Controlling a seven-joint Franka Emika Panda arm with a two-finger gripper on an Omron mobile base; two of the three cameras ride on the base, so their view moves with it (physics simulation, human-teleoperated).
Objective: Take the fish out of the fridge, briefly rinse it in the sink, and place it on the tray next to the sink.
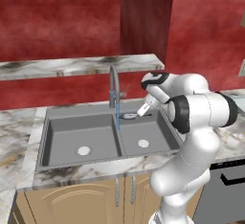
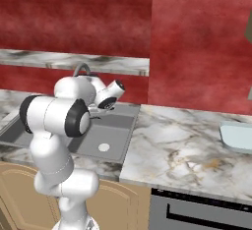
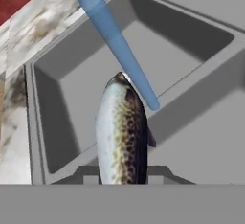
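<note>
A: Which step is judged to be in hand?

B: The rinse. The fish [image 3: 122, 132] is held over the sink [image 1: 62, 137], and a blue stream of water [image 1: 117, 118] is seen running from the faucet [image 1: 113, 86] down onto the divider between the two basins.

A: How is the gripper set?

B: The gripper [image 1: 142, 111] is pressed together on the fish. In the hand view the speckled body is seen rising from between the fingertips at the bottom edge, and it is pinched around its middle; the grip point itself is hidden by the fish.

A: And where is the fish placed against the water?

B: Just beside the stream, its far tip close to it. Whether it is touched by the water cannot be told.

A: What is called for next?

B: The fish has not yet been laid down. Once the rinse is judged enough, it must be lifted clear of the sink wall and carried to the right across the counter [image 2: 182, 145] to the tray [image 2: 238, 136], which lies well apart from the sink, at the right edge of the right base view. The grip should be kept closed until the fish is over the tray.
</note>
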